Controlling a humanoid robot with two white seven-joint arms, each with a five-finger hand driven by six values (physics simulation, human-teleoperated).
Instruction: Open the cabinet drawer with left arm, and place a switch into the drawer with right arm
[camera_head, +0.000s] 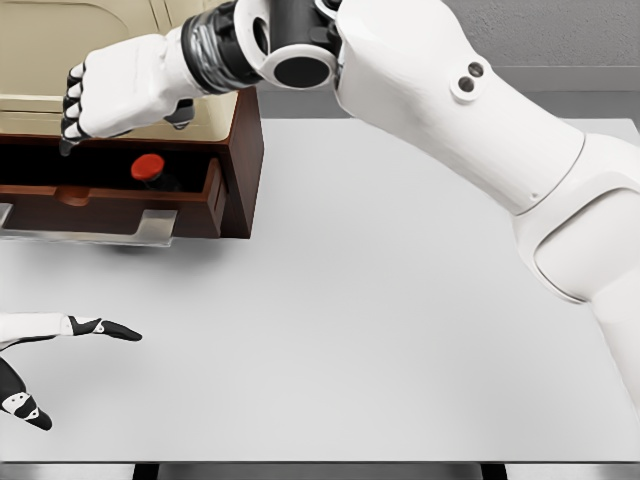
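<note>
At the lower left edge, the left hand (60, 335) lies with fingers spread and holding nothing, just off the tabletop (400, 330). Above it the cabinet (240, 140) drawer (110, 205) stands pulled out, the red-buttoned switch (150, 168) already inside. The right hand (90, 100) hovers over the drawer, fingers loosely curled, holding nothing. The task looks almost complete; wide clear room lies rightward for withdrawal.
</note>
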